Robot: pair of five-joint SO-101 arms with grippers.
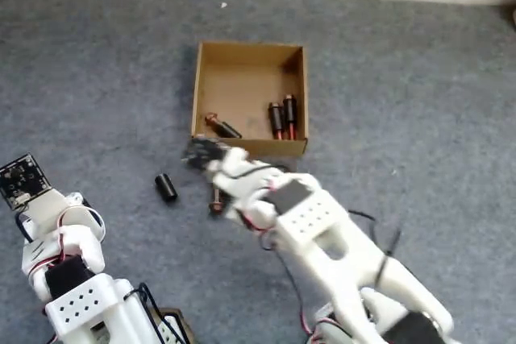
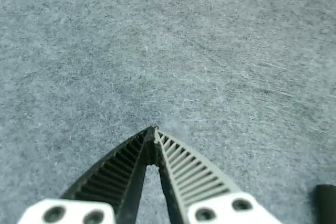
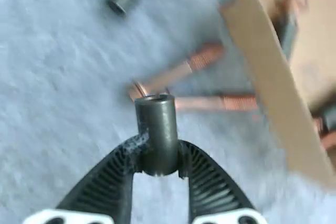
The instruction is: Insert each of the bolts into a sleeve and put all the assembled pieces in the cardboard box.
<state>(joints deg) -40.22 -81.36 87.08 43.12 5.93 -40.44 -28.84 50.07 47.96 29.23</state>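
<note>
Right tool [image 3: 159, 153], centre of high view, grips a sleeve [image 3: 156, 121], bore facing the loose bolts [image 3: 178, 72], likely for insertion. Left tool [image 2: 154, 135] closed, empty, lower left

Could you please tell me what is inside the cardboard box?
Three bolt-and-sleeve pieces lie in the cardboard box: a pair by one side wall, a single piece near the opposite front corner. The right tool overlaps that corner's rim, covering a little.

Loose sleeve [image 1: 166, 188] near cardboard box [image 1: 196, 93]
</note>
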